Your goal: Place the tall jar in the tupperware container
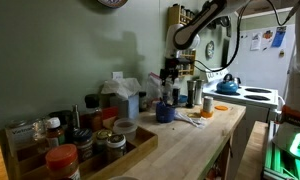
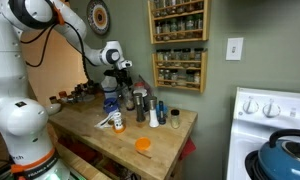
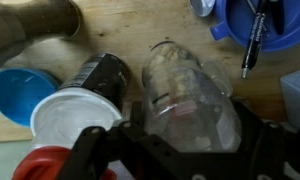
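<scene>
The tall jar [image 3: 185,90] is seen on the tabletop [image 3: 120,25], a dark can [image 3: 100,75] at its 9 o'clock. The tool [image 3: 185,132] is spread astride it. It is judged rigid, slippery and breakable, so a gentle mid-body pinch is advised.

wall spice rack [image 2: 178,45] | wall clock [image 2: 98,17] | blue kettle [image 2: 290,155] on stove [image 2: 252,103]

Arm [image 2: 30,12] reaching forward, wrist bent down; tool [image 3: 178,128] jaws apart, closure unclear.
</scene>
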